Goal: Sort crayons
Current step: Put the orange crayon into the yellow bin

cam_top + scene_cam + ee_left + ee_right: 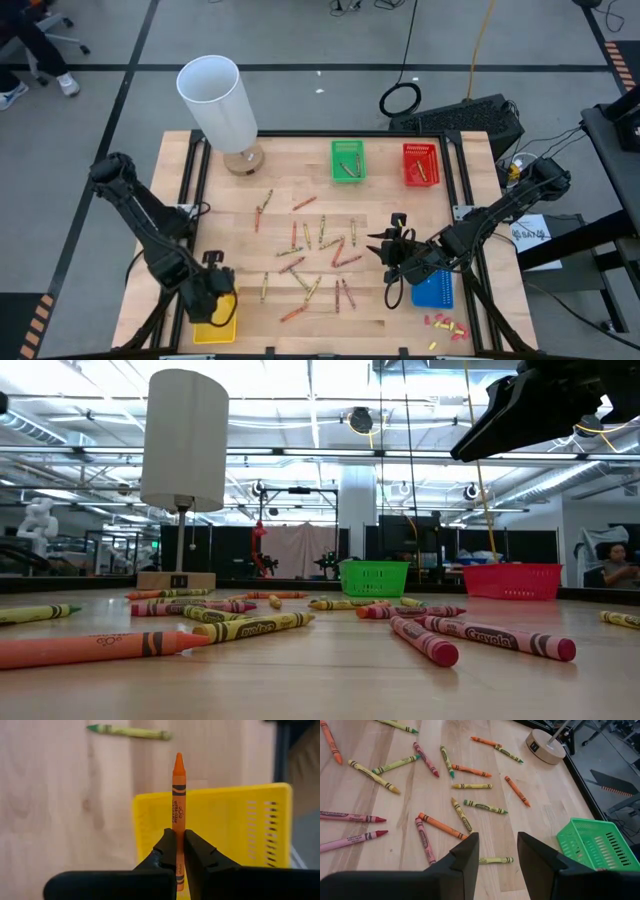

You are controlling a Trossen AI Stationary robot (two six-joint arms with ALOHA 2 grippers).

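**Operator:** I have an orange crayon (178,795) pinched between the left gripper's (212,283) fingers, jaws closed tight on its lower end, tip pointing away from the wrist. It hangs directly over the yellow basket (235,827), near the rim that faces the rest of the crayons.

**Spotter:** So you're on the drop?

**Operator:** That's my read: carry is done, release is next. I want the crayon further inside the yellow basket before I part the jaws, since the tip reaches past the rim and it could tip out onto the wood.

**Spotter:** And the remaining crayons?

**Operator:** The loose crayons (310,255) lie scattered across the table (280,170) beside the yellow basket, toward the green basket (348,161) and red basket (421,165) on the far side. The right gripper (392,247) hovers above that scatter's edge, well away from the yellow basket and next to the blue basket (434,290), jaws partly apart and holding nothing. A lamp (218,105) stands at the far corner.
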